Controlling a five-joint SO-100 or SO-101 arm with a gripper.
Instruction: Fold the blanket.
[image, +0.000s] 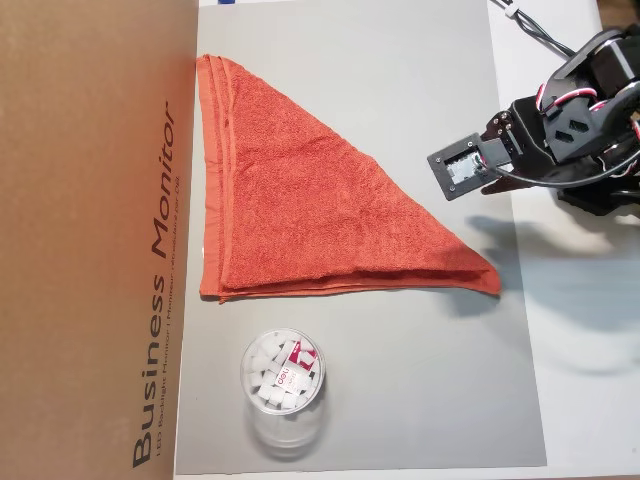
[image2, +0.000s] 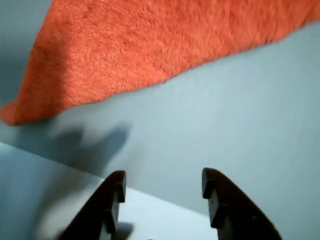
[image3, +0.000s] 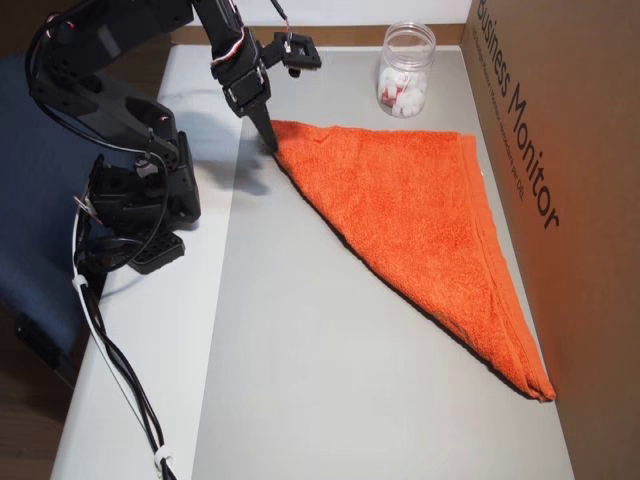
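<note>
The blanket (image: 300, 210) lies on the grey mat (image: 420, 380) as a triangle, already folded once on the diagonal; one long edge runs beside the cardboard box (image: 90, 240), and one acute corner points toward the arm. The gripper (image2: 162, 192) hangs near that corner in the wrist view, jaws parted and empty. Risk: on a further fold the fingers may pinch only the top layer, so the layers separate; a dragged corner could also nudge the plastic jar (image: 283, 385) standing just beside the blanket.
</note>
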